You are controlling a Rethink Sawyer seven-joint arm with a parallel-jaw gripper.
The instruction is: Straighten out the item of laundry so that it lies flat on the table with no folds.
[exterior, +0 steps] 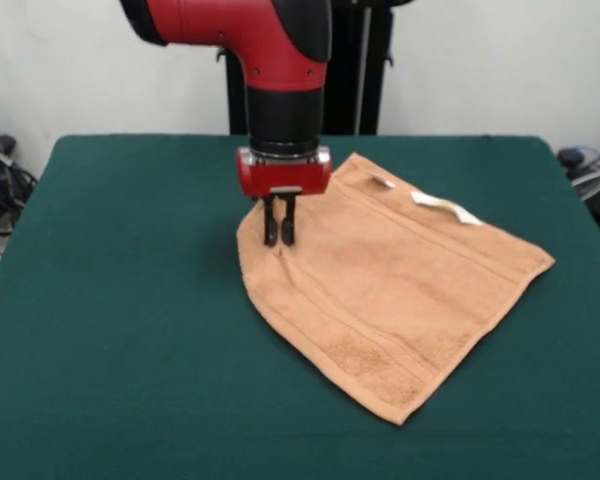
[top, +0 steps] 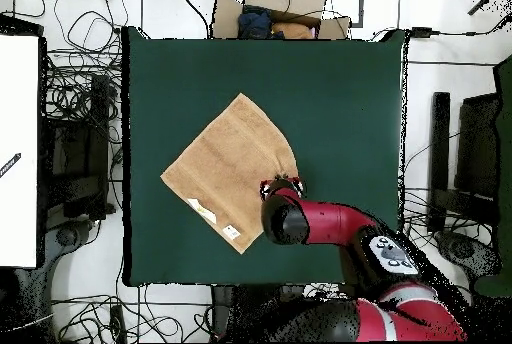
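The peach-orange towel [exterior: 390,290] lies spread like a diamond on the dark green table [exterior: 130,300], right of centre. Its white label [exterior: 445,207] sticks out at the far edge. My gripper [exterior: 278,228] points straight down at the towel's left corner, its fingers close together and pinching the cloth, with wrinkles running out from them. That corner looks rounded and bunched. In the overhead view the towel [top: 225,165] lies left of centre on the table [top: 340,90]. There the arm covers most of the gripper [top: 283,182] at the towel's right corner.
The robot's black pedestal [exterior: 360,70] stands behind the table's far edge. A cardboard box [top: 270,15] with dark items sits beyond the table's top edge in the overhead view. Cables [top: 80,100] and a white surface [top: 20,150] lie to the left.
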